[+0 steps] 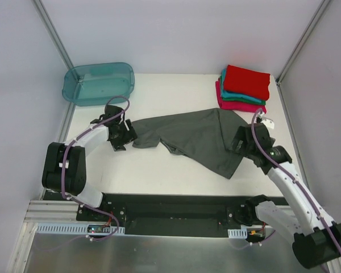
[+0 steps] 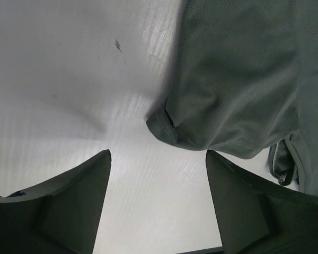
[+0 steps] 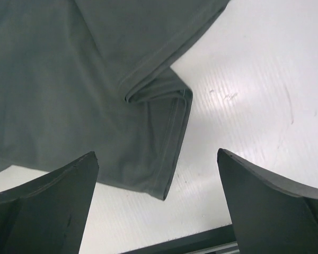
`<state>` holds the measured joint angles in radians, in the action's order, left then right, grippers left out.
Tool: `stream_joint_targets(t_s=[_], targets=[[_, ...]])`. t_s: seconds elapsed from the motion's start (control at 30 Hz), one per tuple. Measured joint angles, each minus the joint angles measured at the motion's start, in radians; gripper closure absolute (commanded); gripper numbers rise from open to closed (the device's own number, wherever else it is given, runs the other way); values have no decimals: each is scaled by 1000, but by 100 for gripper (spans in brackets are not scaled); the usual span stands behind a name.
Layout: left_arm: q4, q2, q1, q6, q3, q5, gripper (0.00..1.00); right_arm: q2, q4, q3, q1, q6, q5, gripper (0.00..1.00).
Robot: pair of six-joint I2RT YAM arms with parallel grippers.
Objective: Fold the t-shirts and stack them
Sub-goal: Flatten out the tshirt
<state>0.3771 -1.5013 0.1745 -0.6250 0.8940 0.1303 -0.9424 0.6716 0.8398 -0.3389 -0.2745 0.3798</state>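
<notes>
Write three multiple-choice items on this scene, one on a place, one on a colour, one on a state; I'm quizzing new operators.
1. Where does the folded stack sit?
A. In the tub.
B. At the far right corner of the table.
C. Between the arm bases.

2. What colour is the top shirt of the stack?
A. Yellow.
B. White.
C. Red.

3. How do the left jaws and the right jaws stand?
A. Open, holding nothing.
B. Shut on the dark grey t-shirt.
C. Shut on the tub.

Answers:
1 B, the top view shows the pile at the table's far right corner.
2 C, the top shirt is red, over teal and pink layers.
3 A, each wrist view shows a wide gap, with the dark grey t-shirt lying ungripped on the table.
</notes>
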Motion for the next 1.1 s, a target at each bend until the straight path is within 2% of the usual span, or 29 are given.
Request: stream_joint_targets(t_s=[0.03,0.2,0.4,0.5,0.53,0.57,0.83,0.97,1.1], targets=[[-14,-22,0,-4,0,10,41,37,-4,-32,0,-21,-14,4],[-54,-99,-6,-14,0,45,51,210,-10,-146,0,-102,-69,4],[-88,-124,-6,-16,0,72,63,272,-14,-184,0,-151,-83,4],[-112,-139,-6,-16,0,98,81,260,-21,-184,0,-164,-93,4],[-117,-146,-6,-18,0,107,93,253,-21,-184,0,-167,-99,4],[-123,-154,-6,-18,1,119,100,245,-21,-184,0,-170,-103,4],[-146,-138,-6,-17,-26,129,100,204,32,-184,0,-185,-137,4],[-139,-13,-6,-40,-100,69,100,166,90,-183,-32,-193,-167,3],[-103,175,-6,-78,-169,-35,100,56,157,-170,-140,-225,-168,3]])
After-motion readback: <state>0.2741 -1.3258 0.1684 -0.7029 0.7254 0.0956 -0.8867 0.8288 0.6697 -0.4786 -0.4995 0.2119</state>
